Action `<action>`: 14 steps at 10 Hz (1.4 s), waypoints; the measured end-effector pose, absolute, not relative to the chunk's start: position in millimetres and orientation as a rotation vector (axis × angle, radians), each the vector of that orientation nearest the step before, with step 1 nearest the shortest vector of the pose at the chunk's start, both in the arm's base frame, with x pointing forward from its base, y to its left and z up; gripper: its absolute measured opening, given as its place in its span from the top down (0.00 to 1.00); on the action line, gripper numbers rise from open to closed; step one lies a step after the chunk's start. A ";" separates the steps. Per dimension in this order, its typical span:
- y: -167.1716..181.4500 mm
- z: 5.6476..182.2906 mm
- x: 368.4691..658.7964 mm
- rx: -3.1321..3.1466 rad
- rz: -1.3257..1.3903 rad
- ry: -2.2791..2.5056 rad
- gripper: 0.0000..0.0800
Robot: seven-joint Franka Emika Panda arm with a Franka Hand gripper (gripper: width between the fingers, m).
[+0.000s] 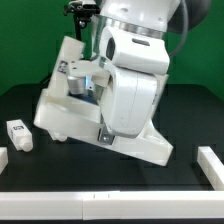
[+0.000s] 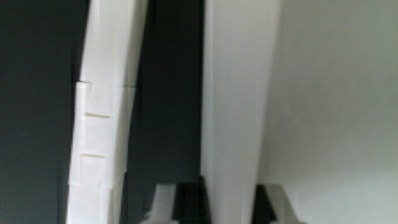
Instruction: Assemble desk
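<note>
- Exterior view: the desk panel [image 1: 62,72] is held tilted above the dark table [image 1: 20,100]. Its lower edge is clear of the surface and its upper edge leans toward the exterior view's left.
- The arm [image 1: 135,85] holds the panel from the exterior view's right, and its bulk covers much of the panel's far half.
- One loose leg [image 1: 18,135] lies on the table well apart from the panel, at the exterior view's left. White rails [image 1: 60,200] border the near side of the table.
- Governing relation: the panel lies directly ahead of the gripper [image 2: 214,205]. One long white strip of the panel runs lengthwise straight away from the claw, between the two fingers [image 2: 160,205]. Any coming move therefore appears to depend on this edge-on alignment with the panel's long axis.
- Claw state: the finger stubs sit on either side of the white strip, clamped on it.
- Hidden or unclear:
  - The gripper itself is masked by the arm in the exterior view.
  - The panel's corner sockets cannot be made out.
  - The wrist view is blurred and shows only two pale strips with a dark gap between them.
  - It is uncertain whether any legs are already fitted to the panel.
</note>
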State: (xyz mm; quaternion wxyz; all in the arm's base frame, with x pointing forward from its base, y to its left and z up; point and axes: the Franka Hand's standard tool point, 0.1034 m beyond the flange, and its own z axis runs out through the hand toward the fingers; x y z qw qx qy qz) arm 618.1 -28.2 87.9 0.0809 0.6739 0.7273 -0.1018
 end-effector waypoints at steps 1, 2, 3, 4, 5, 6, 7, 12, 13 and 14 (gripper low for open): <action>-21.8 89.5 633.4 2.056 -0.363 2.148 0.93; -18.4 85.9 649.8 2.041 -0.357 2.153 0.93; -13.3 80.5 655.2 2.029 -0.314 2.138 0.93; -11.9 75.2 649.2 2.068 -0.303 2.092 0.93; -14.2 73.9 646.9 2.073 -0.314 2.092 0.93; -15.4 72.9 646.4 2.077 -0.316 2.089 0.93; -15.7 71.2 645.7 2.080 -0.319 2.087 0.93; 10.7 59.8 656.8 2.107 -0.300 2.067 0.93; 14.9 58.3 658.2 2.111 -0.305 2.068 0.93; 18.9 53.9 658.6 2.108 -0.307 2.075 0.93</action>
